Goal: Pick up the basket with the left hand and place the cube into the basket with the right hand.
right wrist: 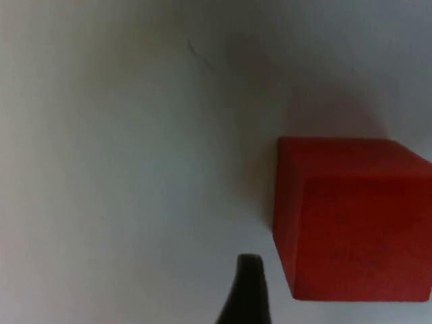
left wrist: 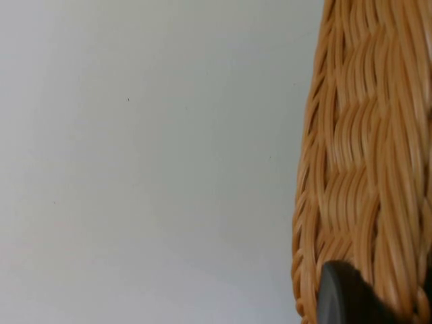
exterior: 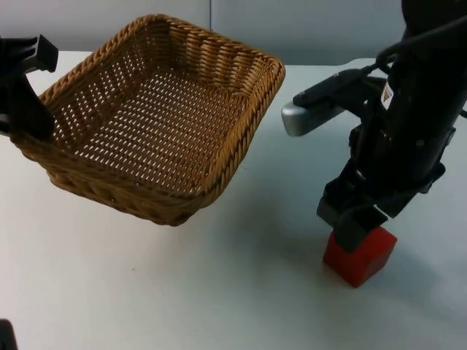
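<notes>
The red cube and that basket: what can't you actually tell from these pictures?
- Red cube: in the top view the right gripper covers its upper part, so whether it is gripped cannot be told.
- Basket: the left gripper hides the rim it holds; the underside is out of sight.
- Left wrist view: the basket's woven wall is cut by the picture's edge.

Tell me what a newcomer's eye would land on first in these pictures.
First the big woven basket, held tilted above the white table at its left rim by the left hand. Next the red cube on the table at the right, with the right hand lowered right over it, one fingertip beside the cube.
</notes>
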Action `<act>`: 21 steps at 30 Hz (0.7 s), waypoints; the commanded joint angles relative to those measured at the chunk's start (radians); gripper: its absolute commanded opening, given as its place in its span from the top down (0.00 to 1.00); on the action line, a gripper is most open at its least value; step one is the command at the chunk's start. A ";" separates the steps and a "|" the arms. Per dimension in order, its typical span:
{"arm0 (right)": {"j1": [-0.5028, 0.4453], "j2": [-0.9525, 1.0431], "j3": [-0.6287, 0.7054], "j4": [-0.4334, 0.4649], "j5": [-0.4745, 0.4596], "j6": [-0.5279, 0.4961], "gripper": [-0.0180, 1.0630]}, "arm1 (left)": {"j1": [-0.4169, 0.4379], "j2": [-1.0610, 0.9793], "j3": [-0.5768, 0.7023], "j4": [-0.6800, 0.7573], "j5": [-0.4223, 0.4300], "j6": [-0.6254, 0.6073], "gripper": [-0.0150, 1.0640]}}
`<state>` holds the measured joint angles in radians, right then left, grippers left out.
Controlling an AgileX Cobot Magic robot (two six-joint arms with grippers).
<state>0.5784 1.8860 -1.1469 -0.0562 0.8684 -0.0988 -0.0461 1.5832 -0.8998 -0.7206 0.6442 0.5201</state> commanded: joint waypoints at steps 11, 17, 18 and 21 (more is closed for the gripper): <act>0.000 0.051 -0.008 -0.079 -0.018 0.024 0.36 | 0.003 -0.012 -0.009 -0.032 -0.016 -0.005 0.99; 0.000 0.097 -0.008 -0.073 -0.025 0.024 0.36 | 0.003 -0.012 -0.009 -0.032 -0.019 -0.005 0.99; 0.000 0.103 -0.008 -0.070 -0.032 0.024 0.36 | 0.003 -0.012 -0.009 -0.032 -0.019 -0.005 0.99; 0.000 0.113 -0.008 -0.070 -0.036 0.024 0.36 | 0.003 -0.012 -0.009 -0.030 -0.019 -0.005 0.99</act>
<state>0.5784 1.9967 -1.1486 -0.1240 0.8402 -0.0793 -0.0461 1.5832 -0.8998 -0.7206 0.6385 0.5201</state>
